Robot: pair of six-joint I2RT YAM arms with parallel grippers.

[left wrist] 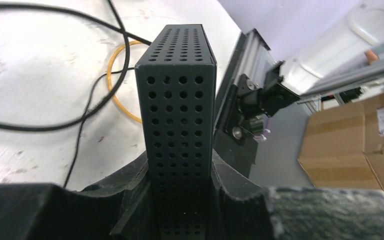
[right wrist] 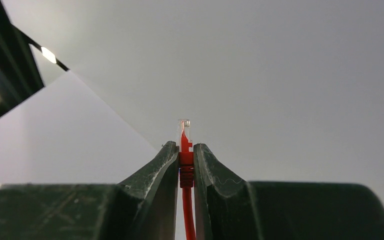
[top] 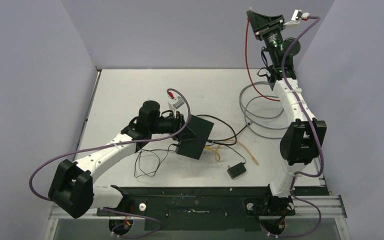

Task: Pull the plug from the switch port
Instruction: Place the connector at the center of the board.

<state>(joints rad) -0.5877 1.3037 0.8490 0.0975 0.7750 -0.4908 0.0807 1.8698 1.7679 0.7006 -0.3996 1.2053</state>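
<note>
The switch [top: 196, 135], a flat black box with perforated sides, is held up in the air, tilted, over the table's middle. My left gripper [top: 181, 123] is shut on its thin body; the left wrist view shows the switch [left wrist: 180, 100] clamped between both fingers of the gripper [left wrist: 180, 167]. Its sockets are hidden. My right gripper [top: 254, 14] is raised high at the back right, pointing up at the wall. It is shut on the plug [right wrist: 185, 137], clear-tipped with a red boot, well apart from the switch. The red cable [top: 247, 55] hangs down from it to the table.
A grey cable coil [top: 260, 112] lies at the right rear. A small black adapter block [top: 236, 170] with a thin black cord [top: 147, 162] sits near the front. A yellow cable [top: 215, 150] runs beside the switch. Cardboard boxes [left wrist: 360, 145] stand beyond the table's edge.
</note>
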